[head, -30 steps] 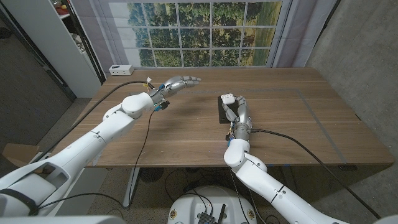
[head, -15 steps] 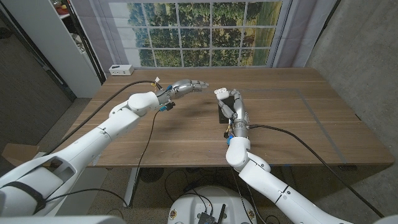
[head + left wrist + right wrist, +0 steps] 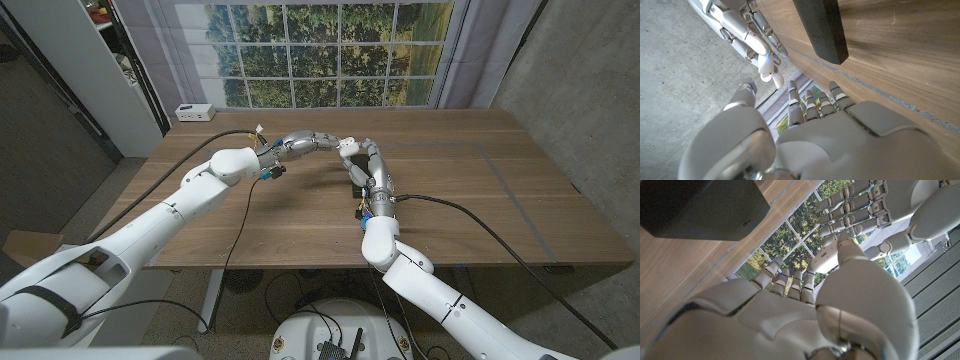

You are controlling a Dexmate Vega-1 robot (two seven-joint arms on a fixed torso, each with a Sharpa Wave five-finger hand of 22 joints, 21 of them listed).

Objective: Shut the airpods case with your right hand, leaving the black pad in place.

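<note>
A robot test room dressed up as a home office

The long wooden table (image 3: 470, 190) stands against a printed backdrop of a white-framed window with green trees (image 3: 325, 52); left of the table is a white cabinet (image 3: 110, 70), right of it a bare grey concrete wall (image 3: 580, 90), and black cables (image 3: 500, 235) trail across the tabletop.

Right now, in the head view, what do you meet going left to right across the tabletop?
White box at the far left corner → left hand → airpods case, held up by the right hand above the black pad. The case, right hand and pad overlap, so their order among themselves is unclear.
</note>
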